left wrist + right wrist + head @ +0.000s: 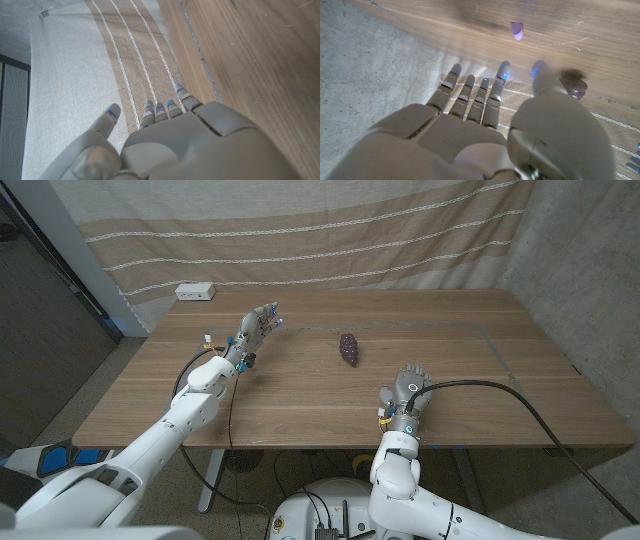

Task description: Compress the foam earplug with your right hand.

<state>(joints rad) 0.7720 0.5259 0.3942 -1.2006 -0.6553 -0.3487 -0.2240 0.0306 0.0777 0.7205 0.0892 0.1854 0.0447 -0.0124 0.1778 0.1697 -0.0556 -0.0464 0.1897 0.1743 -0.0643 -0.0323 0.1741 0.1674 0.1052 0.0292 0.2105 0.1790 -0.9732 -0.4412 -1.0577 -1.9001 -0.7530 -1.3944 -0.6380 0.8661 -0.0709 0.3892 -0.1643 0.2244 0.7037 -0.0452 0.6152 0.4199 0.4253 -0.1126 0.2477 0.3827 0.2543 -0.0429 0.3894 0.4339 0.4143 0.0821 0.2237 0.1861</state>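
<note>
Earplug (347, 347): light purple foam piece lying untouched near the right hand, not yet compressed.
Right hand (404, 393): empty, fingers spread, near the front edge, close to the earplug.
Left hand (257, 326): empty, fingers apart.
Remaining: reach, pinch, squeeze; nothing done.
</note>
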